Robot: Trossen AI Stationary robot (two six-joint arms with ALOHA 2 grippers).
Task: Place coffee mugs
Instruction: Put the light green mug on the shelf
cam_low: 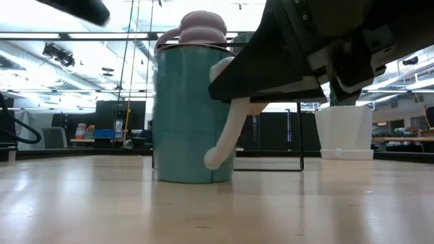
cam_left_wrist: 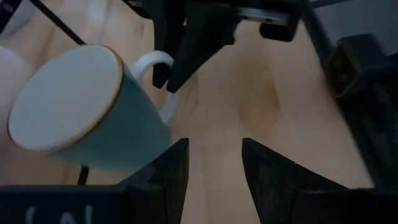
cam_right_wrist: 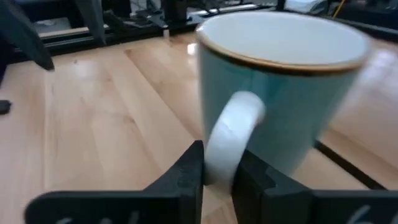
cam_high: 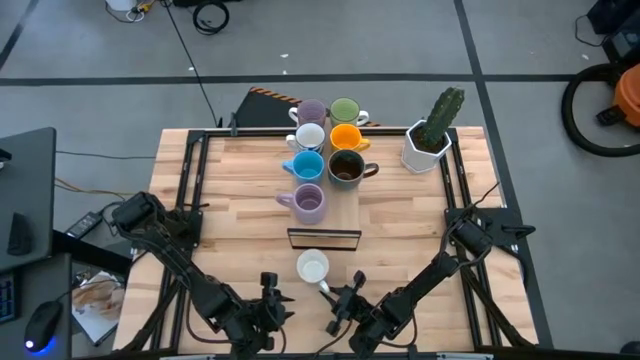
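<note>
Low view: teal mug (cam_low: 193,115) blocks most of the lilac mugs (cam_low: 202,27) behind; right gripper (cam_low: 298,51) cut off at top edge, covering upper handle. Wrist views: mug blurred, its base partly hidden.

A white faceted pot (cam_high: 424,148) holding a green cactus (cam_high: 442,112) is sitting at the upper right of the wooden desk (cam_high: 230,190) in the high view; in the low view the pot (cam_low: 344,133) is standing at the right. A thin black rectangular stand (cam_high: 323,238) is standing near the desk's centre. A computer mouse (cam_high: 42,325) is glowing blue at the lower left. An orange and black vacuum (cam_high: 612,98) is standing on the grey floor (cam_high: 90,50) at the right edge.
</note>
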